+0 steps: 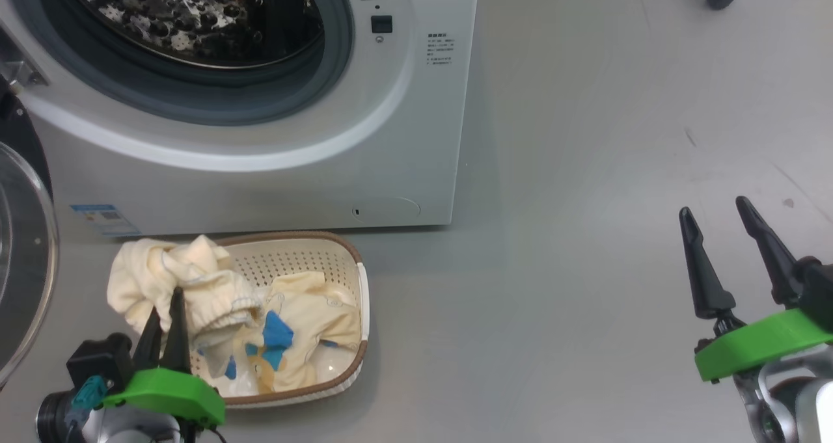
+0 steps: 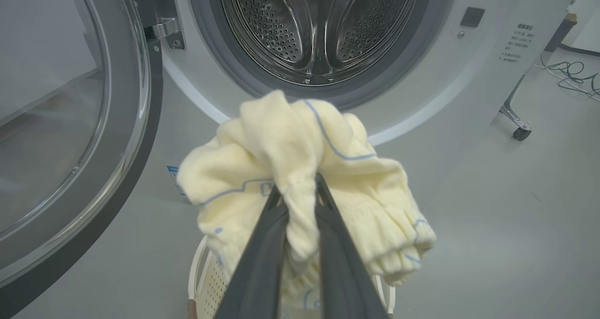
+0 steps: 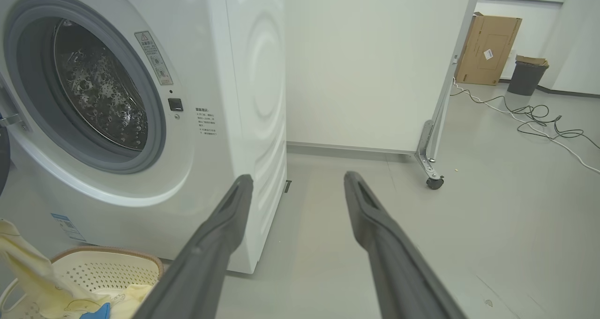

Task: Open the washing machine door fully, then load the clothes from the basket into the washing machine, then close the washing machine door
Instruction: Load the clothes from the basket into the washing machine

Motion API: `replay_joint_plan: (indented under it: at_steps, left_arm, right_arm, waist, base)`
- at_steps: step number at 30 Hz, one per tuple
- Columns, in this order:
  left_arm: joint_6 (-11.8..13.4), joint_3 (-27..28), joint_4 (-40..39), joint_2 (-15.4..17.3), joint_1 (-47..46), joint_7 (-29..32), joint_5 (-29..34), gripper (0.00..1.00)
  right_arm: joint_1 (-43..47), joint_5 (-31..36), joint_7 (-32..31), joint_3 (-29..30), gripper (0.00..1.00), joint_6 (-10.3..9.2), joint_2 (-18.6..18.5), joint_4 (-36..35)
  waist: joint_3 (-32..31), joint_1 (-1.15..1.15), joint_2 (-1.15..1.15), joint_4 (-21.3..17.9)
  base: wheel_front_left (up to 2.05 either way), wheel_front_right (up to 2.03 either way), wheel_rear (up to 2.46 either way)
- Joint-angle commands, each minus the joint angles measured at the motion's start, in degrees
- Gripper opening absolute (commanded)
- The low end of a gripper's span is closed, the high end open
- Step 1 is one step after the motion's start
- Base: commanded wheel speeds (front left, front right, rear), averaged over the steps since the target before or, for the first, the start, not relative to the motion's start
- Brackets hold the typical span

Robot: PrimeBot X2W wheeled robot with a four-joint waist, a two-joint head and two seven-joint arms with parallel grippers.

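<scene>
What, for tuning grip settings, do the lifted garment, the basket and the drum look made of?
The garment: soft knit, probably cotton, matte; it folds limply and has a ribbed cuff. The basket: rigid moulded plastic, slightly glossy, with regular holes. The drum: likely stainless steel, polished; it mirrors light between perforations.

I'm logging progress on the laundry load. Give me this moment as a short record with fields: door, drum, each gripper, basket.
door: washing machine door swung open, left of the opening
drum: drum exposed; no garment visible in the part that shows
left gripper: left gripper fingers shut on a pale yellow garment, held above the basket
right gripper: right gripper open, holding nothing, over the floor
basket: on the floor before the washing machine, more clothes inside
</scene>
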State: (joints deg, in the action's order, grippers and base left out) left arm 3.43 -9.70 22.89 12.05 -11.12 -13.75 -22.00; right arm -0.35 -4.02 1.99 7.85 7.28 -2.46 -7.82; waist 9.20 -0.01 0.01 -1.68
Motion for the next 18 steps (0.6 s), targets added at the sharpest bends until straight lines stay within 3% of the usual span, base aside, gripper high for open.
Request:
replay_joint_plan:
  at_steps: [1, 18]
  left_arm:
    - [0.68, 2.09, -3.11, 2.09, -0.37, 0.19, 0.35, 0.0]
    - [2.9, 1.25, -9.83, 2.89, 4.6, 4.54, -0.28, 0.0]
  right_arm:
    - [-0.27, -0.37, -0.32, -0.79, 1.0, 0.21, -0.42, -1.89]
    - [2.98, -1.56, -1.71, -1.77, 1.0, 0.21, -0.42, -2.1]
  waist:
    - [-2.57, 0.01, -0.01, 0.49]
    - [-6.48, 0.01, -0.01, 1.49]
  base:
    - [0.0, 0.0, 0.0]
    - [0.0, 0.0, 0.0]
